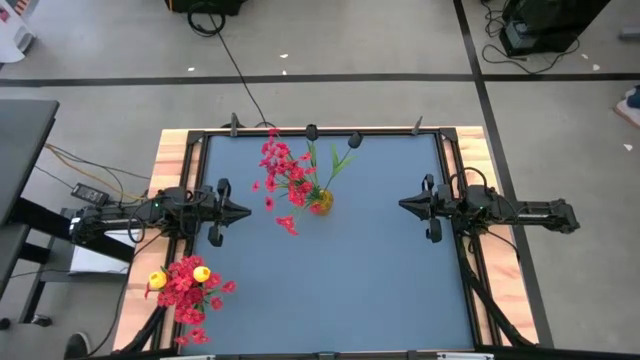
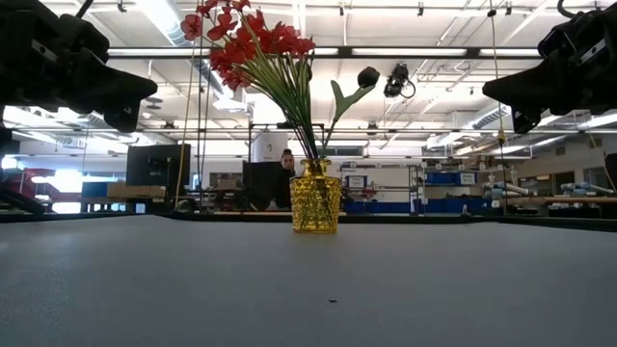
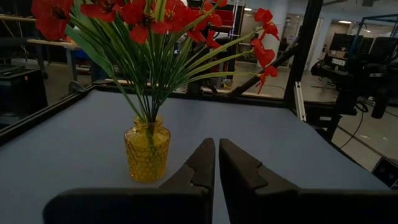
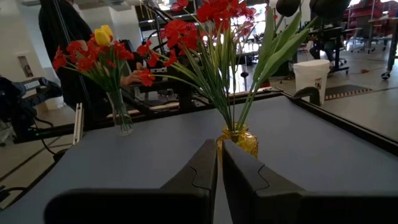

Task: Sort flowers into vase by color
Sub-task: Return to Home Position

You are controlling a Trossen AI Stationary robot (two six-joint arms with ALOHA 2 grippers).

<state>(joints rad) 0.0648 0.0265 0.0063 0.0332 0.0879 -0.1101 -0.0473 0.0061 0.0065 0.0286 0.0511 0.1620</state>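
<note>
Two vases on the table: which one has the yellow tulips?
The clear vase at the table corner: yellow tulips stand among its red flowers. The amber vase mid-table holds red blossoms and dark buds, no yellow.

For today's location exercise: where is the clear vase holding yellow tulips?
The clear vase stands in the high view's lower-left corner, beside the left arm, far from the amber vase mid-table.

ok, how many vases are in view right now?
2. A yellow glass vase stands mid-table, holding red flowers. A transparent vase stands at the table's left corner, low in the high view, holding red blossoms and yellow tulips. None looks hidden.
</note>
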